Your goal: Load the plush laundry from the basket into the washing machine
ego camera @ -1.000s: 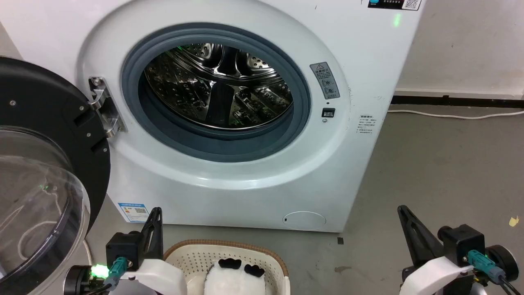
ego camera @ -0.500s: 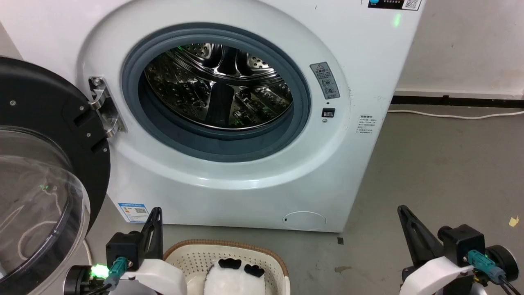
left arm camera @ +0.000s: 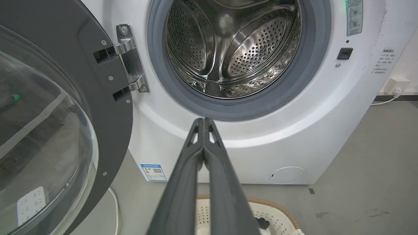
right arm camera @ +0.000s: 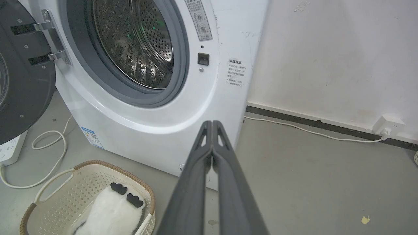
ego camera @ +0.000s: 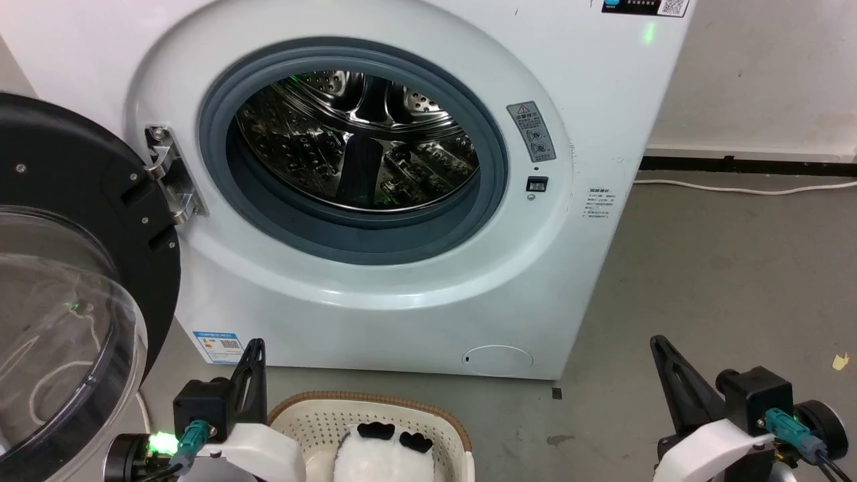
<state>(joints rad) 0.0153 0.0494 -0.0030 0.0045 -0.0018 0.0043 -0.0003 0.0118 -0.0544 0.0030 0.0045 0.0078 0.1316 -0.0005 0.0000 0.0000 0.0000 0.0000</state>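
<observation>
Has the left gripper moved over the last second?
No. The left gripper keeps its tips beside the blue label on the washing machine, as before.

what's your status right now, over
Left end effector shut, empty; right end effector shut, empty. Plush panda in laundry basket, untouched. Washing machine door open, nothing seen blocking the drum.

The plush laundry [ego camera: 381, 462] and basket [ego camera: 321, 415] run off the head view's bottom edge; the door [ego camera: 67, 174] of the washing machine [ego camera: 402, 314] is cropped at left; sticker [ego camera: 219, 346] print is unreadable.
</observation>
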